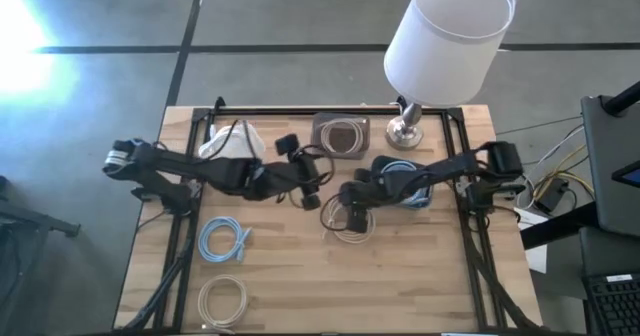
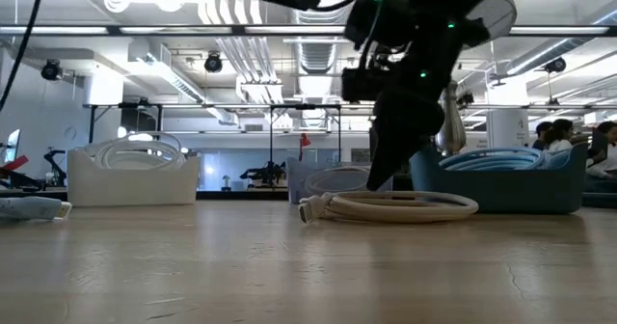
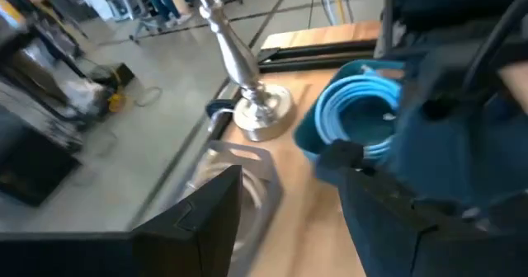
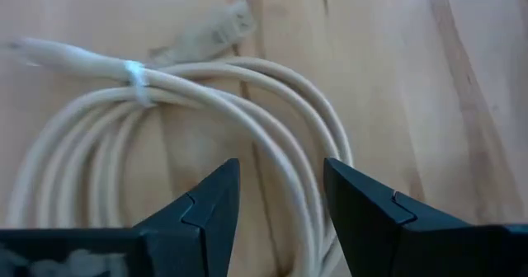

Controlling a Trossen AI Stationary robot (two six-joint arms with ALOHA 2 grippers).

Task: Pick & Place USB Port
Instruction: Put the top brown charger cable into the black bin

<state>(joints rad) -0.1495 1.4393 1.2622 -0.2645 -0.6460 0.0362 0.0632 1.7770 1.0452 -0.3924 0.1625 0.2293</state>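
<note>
Right claw [image 4: 276, 215]: held low over the middle of the surface; fingers parted, with a gap between the two dark tips; nothing gripped. The strands of the cream cable coil are seen through the gap, just beneath the tips; contact with them cannot be told.
Right claw fingers [image 4: 202, 207]: dark, matte, wedge-shaped, with angled inner faces.
Cream cable coil [image 1: 350, 226]: lies flat on the wooden surface near its middle; round, smooth cord wound in several loops, bound at one spot by a pale tie [image 4: 134, 82]; a flat plug end [image 4: 216, 25] rests on the wood just beside the loops.
Left claw [image 1: 312, 188]: reaches toward the middle of the surface, near the right claw; its fingers are apart.
Surface [image 1: 420, 276]: light wood planks, visible grain, bordered by a black frame.
Blue bin [image 2: 501, 184]: stands on the right part of the surface, holding a coiled blue cable [image 3: 363, 116].
White bin [image 2: 130, 175]: at the far left, holding pale coiled cable.
Lamp [image 1: 445, 31]: white cylindrical shade on a polished metal stem and round base, at the far edge.
Loose coils: one pale blue [image 1: 222, 240] and one cream [image 1: 221, 300], flat on the near left.
</note>
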